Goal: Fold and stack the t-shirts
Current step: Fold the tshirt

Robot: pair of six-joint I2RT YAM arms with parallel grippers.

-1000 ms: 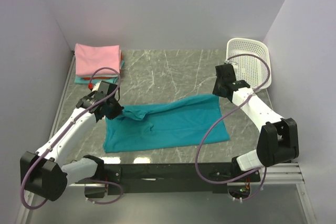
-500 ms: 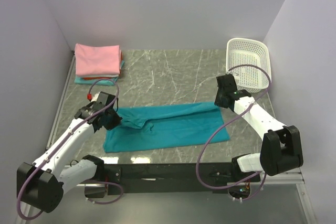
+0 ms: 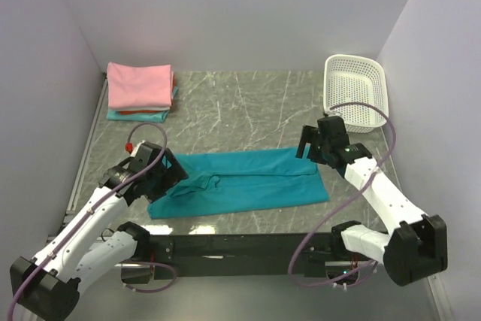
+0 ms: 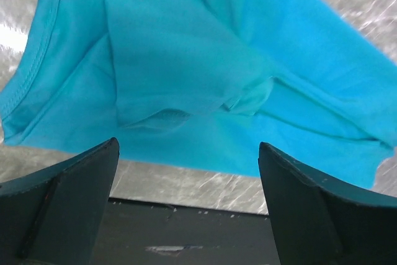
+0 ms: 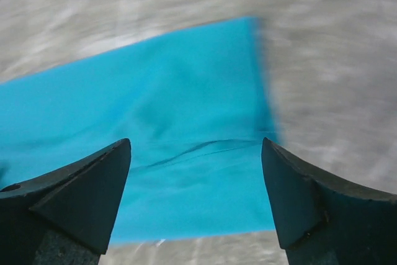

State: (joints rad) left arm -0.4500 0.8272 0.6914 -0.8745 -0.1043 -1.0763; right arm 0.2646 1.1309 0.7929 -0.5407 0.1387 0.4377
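shirts: 1 teal-blue t-shirt point(image 3: 248, 184) flat, long strip, mid-table | 1 stack point(image 3: 139, 86) far-left, pink on top | grippers: 2, left gripper point(image 3: 174, 174) and right gripper point(image 3: 310, 151) jaws spread, empty, at strip ends | 1 basket point(image 3: 355, 84) far-right

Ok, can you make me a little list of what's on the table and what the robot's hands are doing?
Middle: teal-blue t-shirt, folded into a long strip, flat on the table
Left gripper: open, above the shirt's left end, holding nothing
Right gripper: open, above its right end, holding nothing
Far-left corner: folded stack, pink t-shirt on top
Far-right corner: white basket
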